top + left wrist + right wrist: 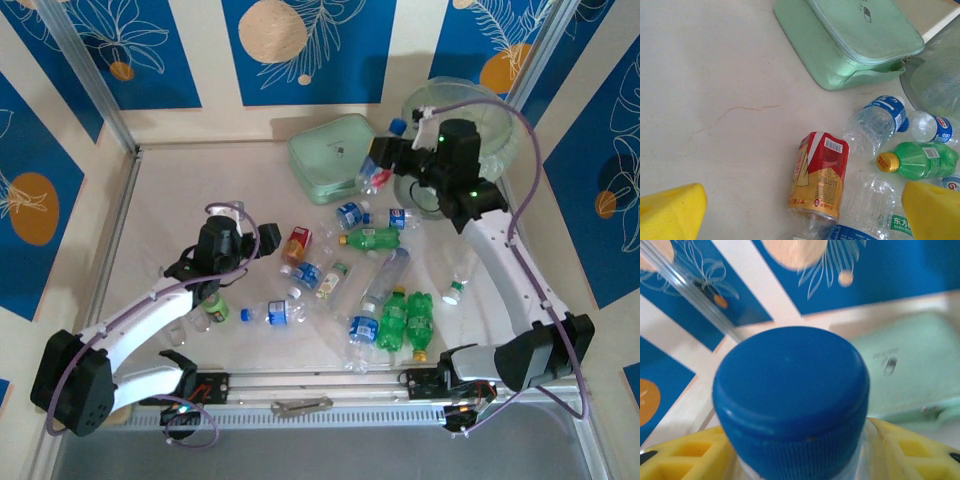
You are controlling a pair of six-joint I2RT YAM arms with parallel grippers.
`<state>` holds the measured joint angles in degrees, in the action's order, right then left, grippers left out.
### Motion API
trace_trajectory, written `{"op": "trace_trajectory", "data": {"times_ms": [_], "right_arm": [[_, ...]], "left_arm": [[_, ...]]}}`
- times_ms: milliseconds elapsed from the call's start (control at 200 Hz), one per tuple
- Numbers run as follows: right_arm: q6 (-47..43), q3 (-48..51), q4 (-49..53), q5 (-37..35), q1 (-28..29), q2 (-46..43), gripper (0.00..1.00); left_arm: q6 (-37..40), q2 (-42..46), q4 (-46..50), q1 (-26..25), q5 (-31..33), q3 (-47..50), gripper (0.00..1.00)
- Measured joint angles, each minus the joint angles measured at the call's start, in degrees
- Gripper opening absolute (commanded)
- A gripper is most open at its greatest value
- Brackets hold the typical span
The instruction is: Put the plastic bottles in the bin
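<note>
Several plastic bottles lie scattered mid-table, among them blue-labelled ones [352,213] and green ones with yellow caps [395,320], along with a red can [297,243]. My left gripper [255,236] hangs open just left of the red can [820,175], its yellow fingers [670,212] spread wide in the left wrist view. My right gripper [383,163] is raised and shut on a clear bottle [372,180]. That bottle's blue cap [790,395] sits between the right gripper's [795,450] yellow pads. The bin [480,120] stands at the back right, right of this gripper.
A flat mint-green case [335,155] lies at the back centre, below and beside the held bottle. The case [860,40] and the bin's wall [940,85] border the pile. A green bottle [920,160] and clear ones crowd the red can's right side. Bare tabletop [715,75] lies to its left.
</note>
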<state>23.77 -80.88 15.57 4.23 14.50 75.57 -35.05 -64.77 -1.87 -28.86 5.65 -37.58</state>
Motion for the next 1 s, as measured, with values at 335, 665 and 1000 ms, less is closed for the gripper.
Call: {"op": "trace_trajectory", "data": {"times_ms": [335,665,1000], "right_arm": [[-11.0,-12.1,0.8,-13.3,-5.9,1.4,0.54],[-11.7,-14.1,-6.0,-20.7,-15.6,9.5,0.54],[-8.0,-11.7,-7.6,-20.5,-18.7,15.1,0.54]], "left_arm": [[-0.4,-1.4,0.0,0.1,-3.6,0.1,0.99],[-0.5,-2.9,-0.1,0.1,-6.8,0.1,0.99],[-0.5,-4.0,-0.2,0.1,-8.4,0.1,0.99]]}}
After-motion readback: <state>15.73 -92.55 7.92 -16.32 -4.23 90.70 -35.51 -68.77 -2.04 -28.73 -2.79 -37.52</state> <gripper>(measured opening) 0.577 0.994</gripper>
